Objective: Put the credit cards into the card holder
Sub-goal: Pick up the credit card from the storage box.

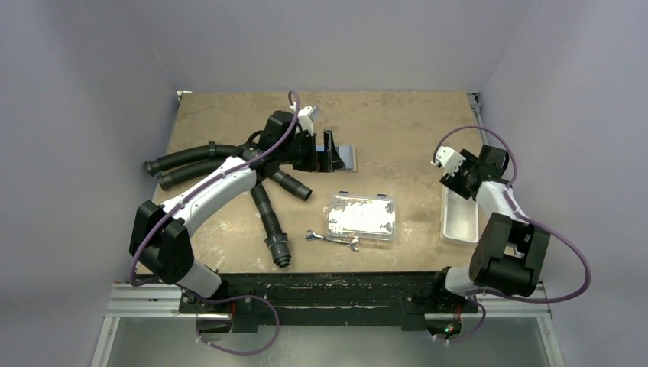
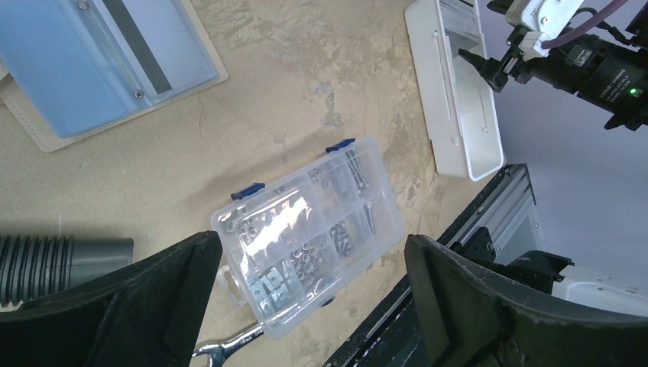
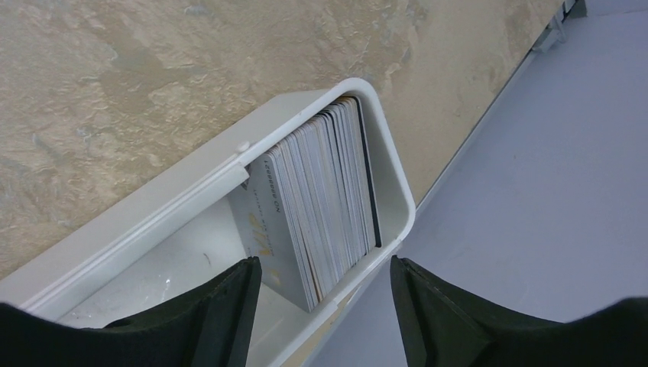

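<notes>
The card holder (image 1: 346, 158) lies flat at the table's far middle. In the left wrist view (image 2: 99, 61) it shows a light-blue face with a dark stripe and a tan border. The credit cards (image 3: 325, 195) stand on edge as a stack at one end of a white tray (image 3: 137, 229). My right gripper (image 3: 325, 306) is open and empty, hovering just above the stack with a finger on either side of it. My left gripper (image 1: 325, 151) is open and empty, raised just left of the card holder. In its own view (image 2: 313, 306) its fingers frame the clear box.
A clear compartment box (image 1: 361, 216) of small hardware lies mid-table, with a wrench (image 1: 331, 240) in front of it. Several black corrugated hoses (image 1: 267, 218) sprawl at the left under my left arm. The white tray (image 1: 459, 222) sits by the table's right edge.
</notes>
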`<state>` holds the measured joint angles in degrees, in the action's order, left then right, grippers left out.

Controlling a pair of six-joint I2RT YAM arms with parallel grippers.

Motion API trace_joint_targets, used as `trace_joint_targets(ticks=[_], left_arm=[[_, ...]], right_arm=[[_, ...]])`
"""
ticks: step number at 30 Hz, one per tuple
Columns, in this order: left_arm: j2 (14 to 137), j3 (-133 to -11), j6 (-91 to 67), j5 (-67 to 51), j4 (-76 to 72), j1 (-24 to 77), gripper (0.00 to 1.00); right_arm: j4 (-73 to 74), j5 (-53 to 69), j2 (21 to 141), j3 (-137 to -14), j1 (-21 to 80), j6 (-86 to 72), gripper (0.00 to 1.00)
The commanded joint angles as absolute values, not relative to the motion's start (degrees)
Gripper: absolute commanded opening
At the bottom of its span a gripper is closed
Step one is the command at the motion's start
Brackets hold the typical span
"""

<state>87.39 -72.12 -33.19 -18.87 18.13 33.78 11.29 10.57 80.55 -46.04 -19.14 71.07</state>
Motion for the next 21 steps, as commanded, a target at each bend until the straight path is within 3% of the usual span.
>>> trace_joint_targets(ticks=[1,21], left_arm=[[87.46,-74.27,-31.82,-19.86,16.88,33.43,0.99],[87.78,-74.02,-31.99,-20.47,16.47,33.2,0.99]], right_arm=[[7.86,9.36,80.97,-44.76,-19.2,72.33,0.7],[-3.51,4.38,83.93,-41.94,-16.9,69.79,0.6]])
